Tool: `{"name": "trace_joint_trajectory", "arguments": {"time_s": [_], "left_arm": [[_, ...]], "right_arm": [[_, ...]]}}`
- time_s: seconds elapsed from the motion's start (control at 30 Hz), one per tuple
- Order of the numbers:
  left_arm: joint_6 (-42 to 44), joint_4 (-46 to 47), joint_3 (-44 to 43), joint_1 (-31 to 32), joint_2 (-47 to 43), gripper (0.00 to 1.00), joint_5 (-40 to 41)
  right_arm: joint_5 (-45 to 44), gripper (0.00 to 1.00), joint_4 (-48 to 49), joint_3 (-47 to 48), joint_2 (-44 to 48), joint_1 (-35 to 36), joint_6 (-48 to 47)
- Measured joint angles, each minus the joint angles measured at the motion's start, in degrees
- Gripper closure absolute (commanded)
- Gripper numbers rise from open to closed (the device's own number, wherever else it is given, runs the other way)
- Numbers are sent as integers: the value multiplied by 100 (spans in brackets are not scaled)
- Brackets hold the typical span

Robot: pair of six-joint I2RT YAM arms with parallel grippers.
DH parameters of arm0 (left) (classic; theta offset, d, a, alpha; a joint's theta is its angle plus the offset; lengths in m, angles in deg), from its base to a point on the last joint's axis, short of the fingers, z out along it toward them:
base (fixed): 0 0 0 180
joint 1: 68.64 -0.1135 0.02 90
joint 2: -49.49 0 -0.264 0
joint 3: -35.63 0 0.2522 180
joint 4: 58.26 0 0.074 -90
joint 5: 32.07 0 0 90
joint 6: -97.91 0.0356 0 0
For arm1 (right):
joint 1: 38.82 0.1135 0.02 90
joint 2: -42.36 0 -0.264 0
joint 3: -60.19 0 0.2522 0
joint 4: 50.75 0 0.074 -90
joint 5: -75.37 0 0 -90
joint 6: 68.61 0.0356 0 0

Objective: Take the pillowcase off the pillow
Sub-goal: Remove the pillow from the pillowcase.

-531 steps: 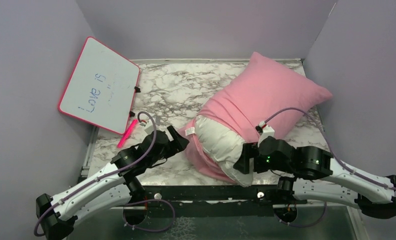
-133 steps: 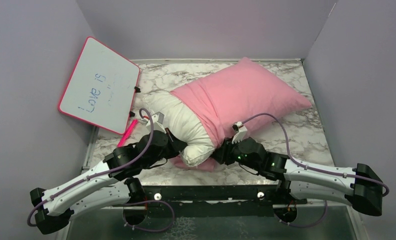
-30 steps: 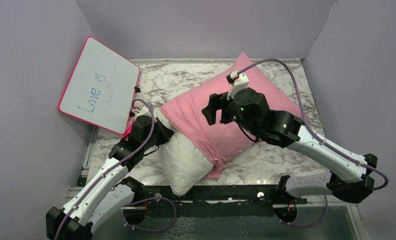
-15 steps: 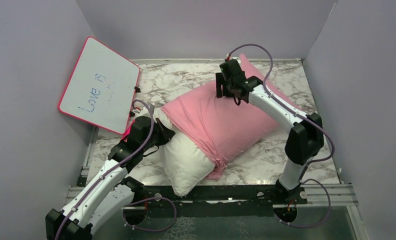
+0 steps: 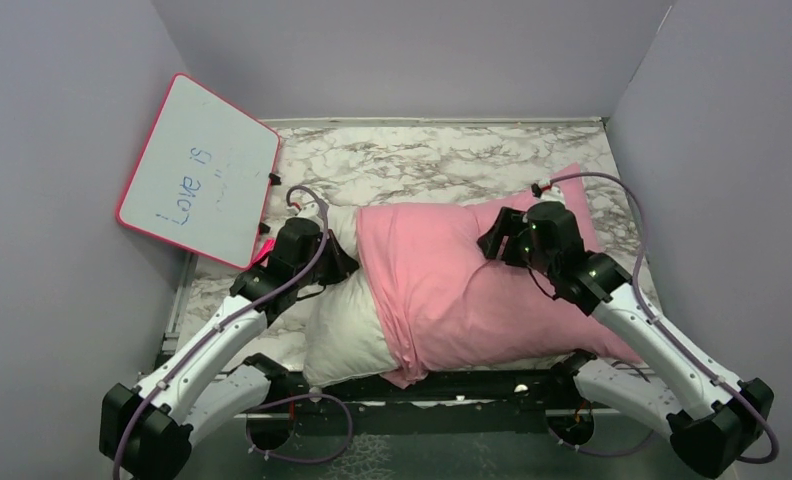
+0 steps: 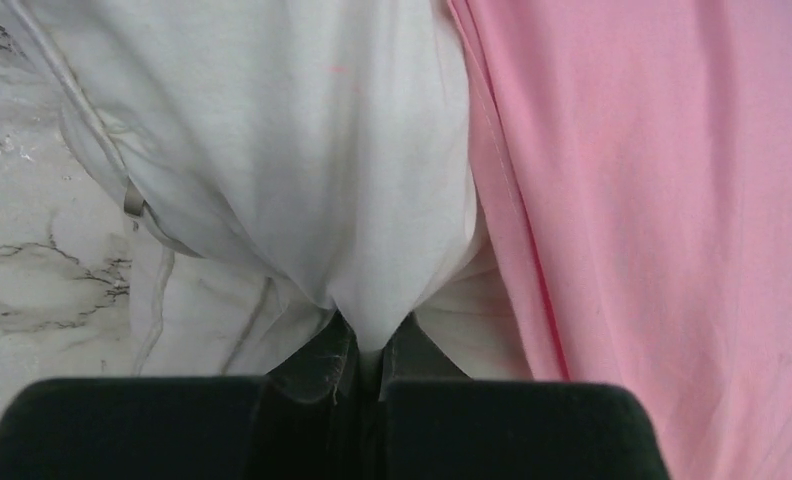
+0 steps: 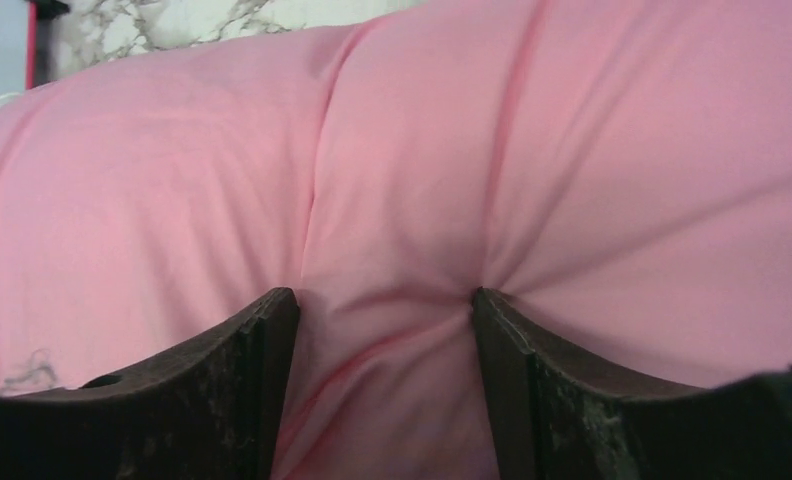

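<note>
The pink pillowcase [image 5: 462, 290] covers most of the white pillow [image 5: 342, 330], whose bare left end sticks out near the table's front edge. My left gripper [image 5: 334, 262] sits at the pillow's upper left corner. In the left wrist view it [image 6: 369, 335] is shut on a pinch of white pillow [image 6: 302, 150] fabric, with the pillowcase [image 6: 672, 200] hem just to the right. My right gripper [image 5: 492, 243] presses down on the pillowcase's upper right part. In the right wrist view its jaws [image 7: 385, 300] stand wide, both tips dug into the pillowcase [image 7: 422, 150], a bulge of pink cloth between them.
A pink-framed whiteboard [image 5: 200, 170] leans against the left wall, close behind the left arm. The marble table [image 5: 422, 165] is boxed in by grey walls at the left, back and right. The pillow's near edge lies along the table's front rail.
My right arm swung from the pillowcase's far corner back to its right part, jaws opening over the cloth. The pillow and case turned and slid toward the front edge. My left gripper closed on the pillow.
</note>
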Motion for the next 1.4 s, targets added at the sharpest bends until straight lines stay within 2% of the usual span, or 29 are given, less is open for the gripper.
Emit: {"name": "trace_joint_trajectory", "arguments": {"time_s": [0.1, 0.2, 0.33, 0.47, 0.57, 0.6, 0.7, 0.73, 0.8, 0.87, 1.07, 1.23, 1.4], "left_arm": [[153, 37, -114, 0, 210, 100, -59], [275, 81, -111, -7, 227, 100, -63], [350, 118, -72, -7, 66, 100, -76], [356, 125, -9, -7, -98, 100, -90], [350, 125, 26, -7, -164, 100, -109], [348, 125, 33, -7, -179, 100, -116], [339, 122, 57, -7, -234, 100, -125], [332, 118, 63, -7, -249, 100, -120], [273, 85, 74, -11, -286, 100, -114], [133, 50, 101, -9, -363, 100, -109], [-323, 79, 205, 11, -741, 100, -48], [-566, -50, 227, 13, -918, 100, 105], [-691, -162, 227, 39, -1102, 100, 219]], "right_arm": [[164, 27, -409, 544, -83, 2, -256], [505, 24, -691, 1495, -625, 35, -640], [1541, 12, -627, 2697, -1523, 76, -1132], [2662, 11, -415, 3576, -2653, 79, -1322], [3134, 11, -380, 3932, -3547, 120, -1377], [3202, 15, -415, 4024, -3849, 157, -1423], [3220, 52, -621, 4264, -4577, 216, -1641], [3209, 60, -673, 4297, -4736, 229, -1751], [3143, 74, -660, 4199, -4778, 238, -1867], [2977, 98, -518, 3980, -4533, 240, -1941], [1816, 99, -522, 3834, -3744, 350, -2061], [938, 99, -833, 3847, -3742, 177, -2177], [450, 98, -1027, 3871, -3748, 15, -2223]]}}
